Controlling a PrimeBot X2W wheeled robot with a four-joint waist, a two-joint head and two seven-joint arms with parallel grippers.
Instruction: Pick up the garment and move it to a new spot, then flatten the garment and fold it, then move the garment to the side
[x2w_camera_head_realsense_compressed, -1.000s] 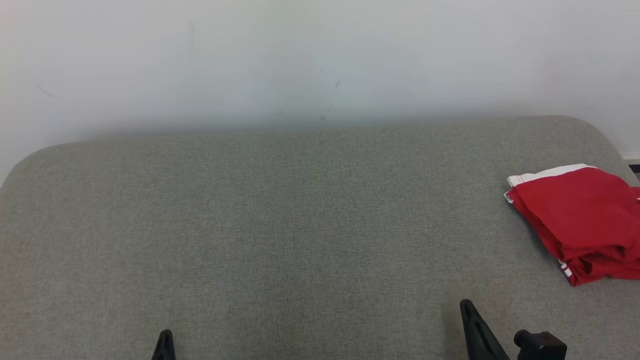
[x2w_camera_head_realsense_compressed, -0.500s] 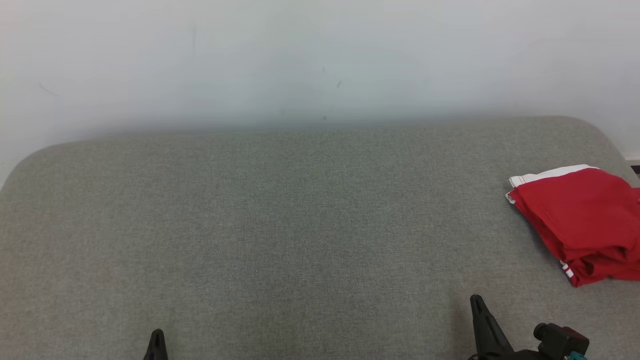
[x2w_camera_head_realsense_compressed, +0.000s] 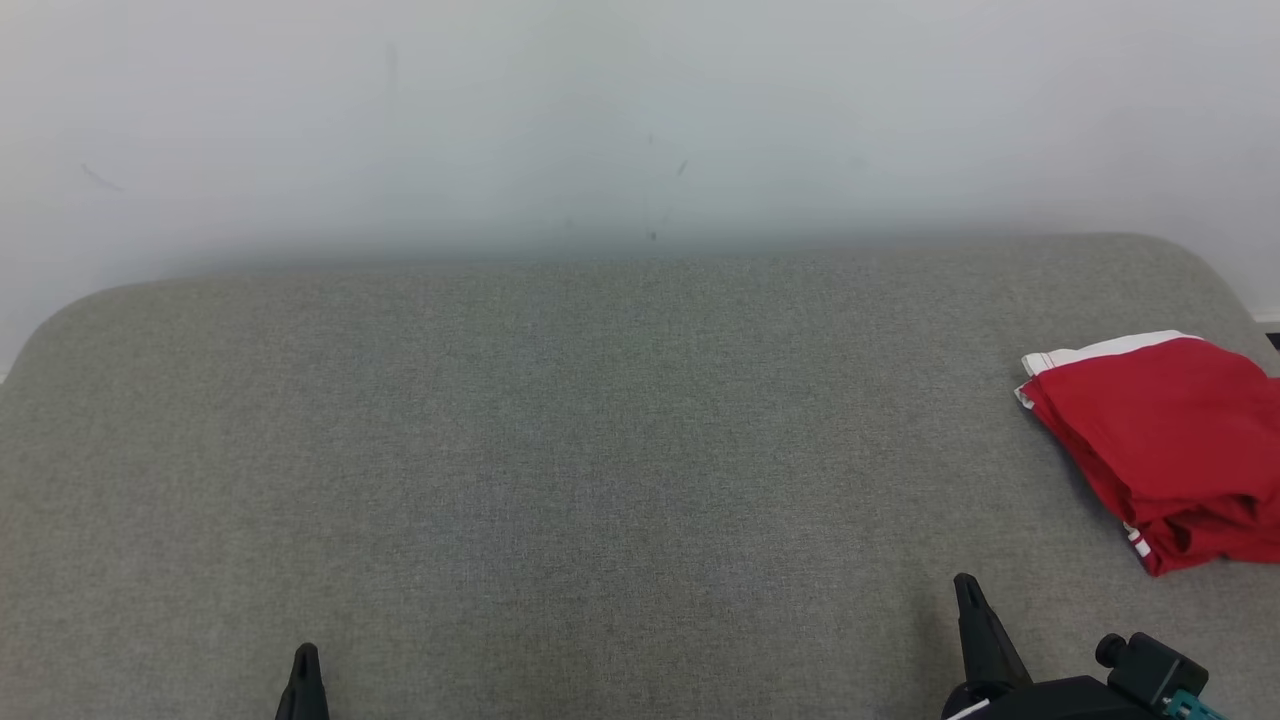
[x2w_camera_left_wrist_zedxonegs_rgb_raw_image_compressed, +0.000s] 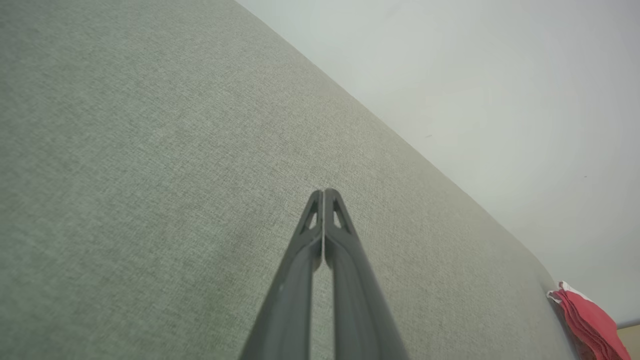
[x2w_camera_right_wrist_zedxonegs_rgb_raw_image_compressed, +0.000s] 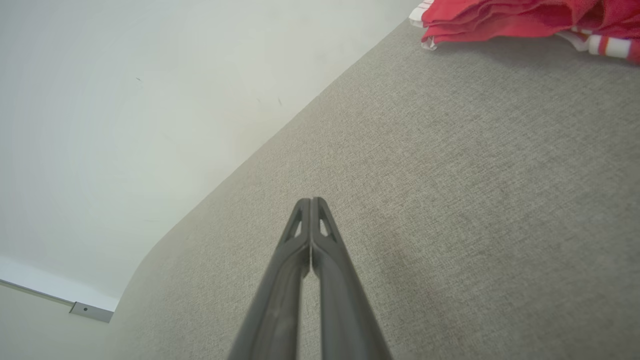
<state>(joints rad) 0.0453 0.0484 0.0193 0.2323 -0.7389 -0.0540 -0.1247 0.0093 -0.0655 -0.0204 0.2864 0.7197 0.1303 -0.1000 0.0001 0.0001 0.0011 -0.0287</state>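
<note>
The garment (x2w_camera_head_realsense_compressed: 1165, 440) is red with white trim, folded into a compact bundle at the right edge of the grey fabric surface (x2w_camera_head_realsense_compressed: 600, 450). It also lies at the lower right of the left wrist view (x2w_camera_left_wrist_zedxonegs_rgb_raw_image_compressed: 590, 325) and along the top right of the right wrist view (x2w_camera_right_wrist_zedxonegs_rgb_raw_image_compressed: 525, 17). My left gripper (x2w_camera_head_realsense_compressed: 305, 655) pokes up at the bottom left, shut and empty, its fingers pressed together (x2w_camera_left_wrist_zedxonegs_rgb_raw_image_compressed: 324, 192). My right gripper (x2w_camera_head_realsense_compressed: 965, 585) sits at the bottom right, shut with nothing in it (x2w_camera_right_wrist_zedxonegs_rgb_raw_image_compressed: 311, 201), a short way in front and left of the garment.
A pale wall (x2w_camera_head_realsense_compressed: 640, 120) rises behind the surface. The surface has rounded far corners, and the garment lies near its right edge. A skirting strip (x2w_camera_right_wrist_zedxonegs_rgb_raw_image_compressed: 90, 311) runs along the wall's foot in the right wrist view.
Both grippers have closed fully. The left fingertip drifted slightly left and the right one slightly right and up in the head view. The garment has stayed put.
</note>
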